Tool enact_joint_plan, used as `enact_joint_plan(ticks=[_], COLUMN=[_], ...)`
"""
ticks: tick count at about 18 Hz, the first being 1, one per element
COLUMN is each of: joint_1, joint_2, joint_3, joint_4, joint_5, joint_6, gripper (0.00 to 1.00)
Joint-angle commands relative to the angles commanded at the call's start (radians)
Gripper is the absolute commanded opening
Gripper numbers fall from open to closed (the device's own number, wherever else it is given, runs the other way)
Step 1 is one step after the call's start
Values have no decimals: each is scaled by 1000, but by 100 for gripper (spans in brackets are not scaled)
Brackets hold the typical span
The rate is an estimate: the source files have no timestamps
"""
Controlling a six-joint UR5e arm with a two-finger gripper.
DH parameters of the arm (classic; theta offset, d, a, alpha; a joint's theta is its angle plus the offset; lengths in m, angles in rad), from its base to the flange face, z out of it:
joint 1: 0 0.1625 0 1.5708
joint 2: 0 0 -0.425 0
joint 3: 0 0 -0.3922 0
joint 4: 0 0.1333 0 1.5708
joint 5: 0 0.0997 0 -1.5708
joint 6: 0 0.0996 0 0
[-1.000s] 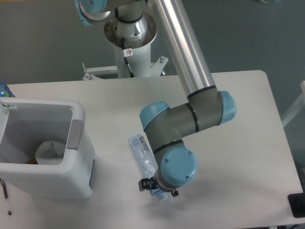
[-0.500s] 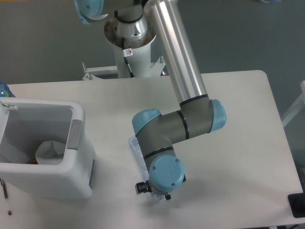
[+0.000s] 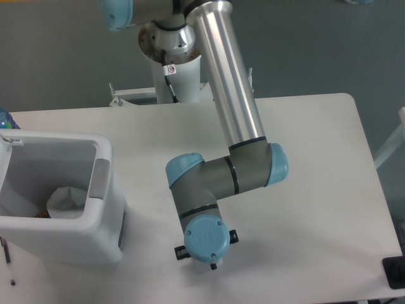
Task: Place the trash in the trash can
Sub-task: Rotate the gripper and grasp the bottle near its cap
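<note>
Presently, item by item.

Bin [image 3: 104,237]: large white boxy plastic can with rounded corners and a thick rim, standing at the left edge of the table [image 3: 316,158], near side. A grey handle patch sits on its right wall just under the rim. Its mouth is uncovered and faces up.

Cup [image 3: 65,201]: white, translucent, cone-shaped paper; lying inside the bin on its floor, toward the right wall. A small brownish scrap shows beside it at the left, too small to identify.

Bottle: not visible. The spot near the middle of the table, under the wrist, is wholly covered by the arm, so whether the bottle lies there cannot be told.

Arm [image 3: 224,95]: silver tube running from the base at the far edge down to a grey elbow with light blue caps, then to a wrist with a round blue cap facing the camera, low over the table to the right of the bin and apart from it.

Gripper [image 3: 205,261]: hidden beneath the wrist cap; only small black parts stick out at its left, right and near sides. How far the fingers are spread, and whether they hold anything, cannot be told.
</note>
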Motion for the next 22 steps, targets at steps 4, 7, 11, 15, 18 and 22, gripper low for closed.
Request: enact_joint_plan(ticks=[4,7,11,15,18,22], joint_1=[2,0,0,2,0,2], joint_2=[0,-2,0,6,15,43], joint_3=[0,2,2,0,2,0], joint_4=[0,2,0,0,-2,-3], joint_5=[2,2,2,2,0,-12], joint_6=[-3,-6,-6,-5,-3,8], gripper=[73,67,62,57,55,52])
